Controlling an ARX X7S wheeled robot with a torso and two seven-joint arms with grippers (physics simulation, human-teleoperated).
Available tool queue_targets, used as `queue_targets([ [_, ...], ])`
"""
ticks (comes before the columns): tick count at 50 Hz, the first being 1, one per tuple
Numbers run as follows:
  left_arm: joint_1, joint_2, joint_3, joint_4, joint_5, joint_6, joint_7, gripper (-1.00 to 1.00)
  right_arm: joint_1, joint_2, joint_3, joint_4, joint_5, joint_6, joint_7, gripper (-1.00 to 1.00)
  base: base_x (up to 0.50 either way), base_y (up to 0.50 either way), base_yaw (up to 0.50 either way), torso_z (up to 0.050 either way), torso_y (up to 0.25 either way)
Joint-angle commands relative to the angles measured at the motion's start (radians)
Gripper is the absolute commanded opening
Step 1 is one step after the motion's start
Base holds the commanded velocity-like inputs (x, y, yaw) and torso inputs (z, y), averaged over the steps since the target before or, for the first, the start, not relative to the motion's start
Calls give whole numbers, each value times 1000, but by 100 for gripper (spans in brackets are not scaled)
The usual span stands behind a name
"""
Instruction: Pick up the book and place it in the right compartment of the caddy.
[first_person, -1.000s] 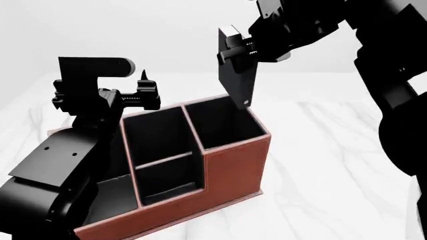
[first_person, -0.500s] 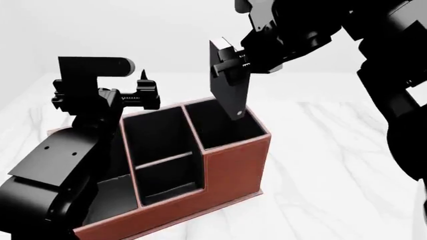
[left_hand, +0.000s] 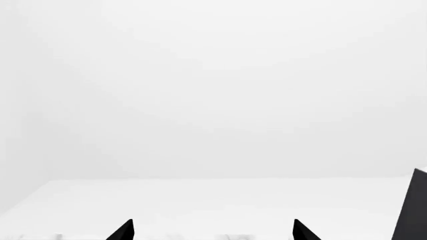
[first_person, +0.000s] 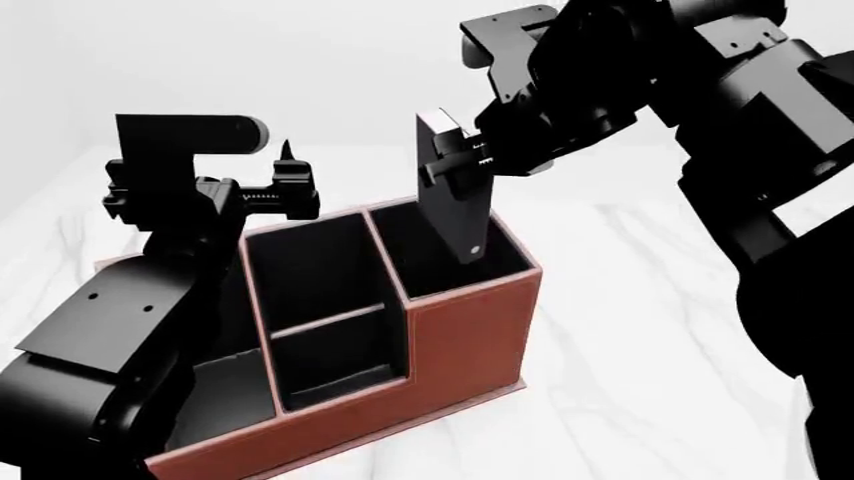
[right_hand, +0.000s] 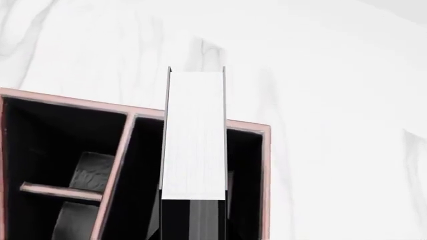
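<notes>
My right gripper (first_person: 458, 163) is shut on the book (first_person: 451, 205), a thin black book held upright. Its lower end is at the mouth of the right compartment (first_person: 434, 258), the tall end section of the red-brown caddy (first_person: 470, 335). In the right wrist view the book's white page edge (right_hand: 193, 135) faces the camera over that compartment (right_hand: 245, 185), between its walls. My left gripper (first_person: 288, 190) is open and empty, behind the caddy's far left side. The left wrist view shows its two fingertips (left_hand: 125, 231) apart, with white wall and table beyond.
The caddy's middle section with a crossbar (first_person: 327, 322) and its low left section (first_person: 220, 395) lie beside the right compartment. My left arm (first_person: 120, 320) covers the caddy's left end. A black shape (left_hand: 410, 210) shows at the edge of the left wrist view.
My right gripper has moved left and down with the book. The book's lower end has dropped from above the back rim to the compartment's mouth. The left arm has not moved.
</notes>
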Motion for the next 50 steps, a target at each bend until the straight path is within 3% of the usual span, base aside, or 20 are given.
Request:
queue_targets([
  [1, 1, -3, 2, -2, -3, 5, -3, 100, -22, -23, 0, 27, -62, -28, -52, -100, 0, 0, 3, 0, 0],
  [17, 1, -5, 7, 1, -10, 3, -10, 100, -49, -13, 1, 6, -63, -46, -56, -100, 0, 0, 0, 0, 1],
  [50, 1, -15, 7, 4, -24, 9, -19, 100, -158, -87, -81, 163, -149, -166, -222, -100, 0, 0, 0, 0, 1],
])
